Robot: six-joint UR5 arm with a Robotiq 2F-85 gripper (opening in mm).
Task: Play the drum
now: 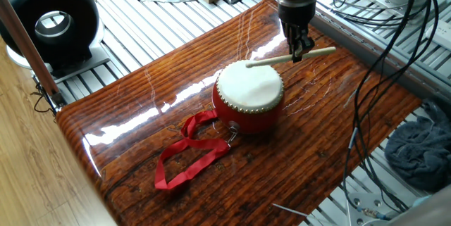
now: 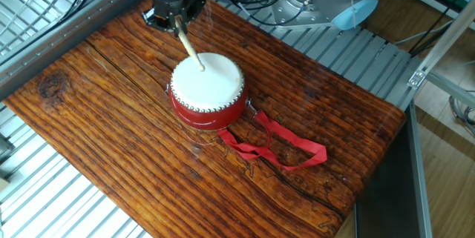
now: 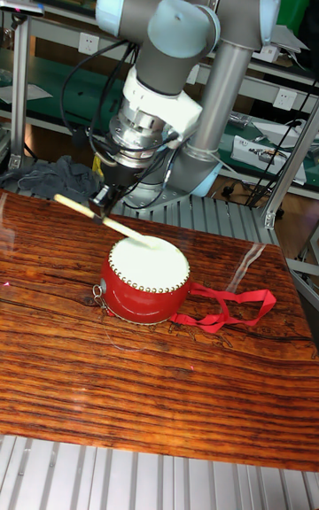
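Where the arm ends, near the top centre of one fixed view, the gripper point(image 1: 301, 48) points down with its fingers clamped on a pale wooden drumstick point(image 1: 289, 58). Stick: held near its middle, running leftward and slightly down in that view, tip over the far edge of the drum's skin; whether the tip touches the skin cannot be told. In the other fixed view the gripper point(image 2: 177, 23) sits at the upper left and the drumstick point(image 2: 190, 46) slants down to the right, its tip over the upper part of the skin. In the tall fixed view the gripper point(image 3: 102, 200) hangs left of centre, and the drumstick point(image 3: 113, 223) slopes down to the right over the skin's far, central area.

Drum point(image 1: 249, 96): small, round, red body, cream-white skin, studded rim. Position: just below and left of the gripper in one fixed view, roughly mid-table; below and right of it in the other fixed view point(image 2: 207, 90) and the tall view point(image 3: 143, 279). Upright on the table.

Ribbon strap point(image 1: 187, 153): red, looped, lying loose on the table, trailing to the lower left from the drum's side ring.

Table point(image 1: 141, 106): glossy dark wood-grain board.

Black ring-shaped device point(image 1: 51, 22): upper left corner, off the board.
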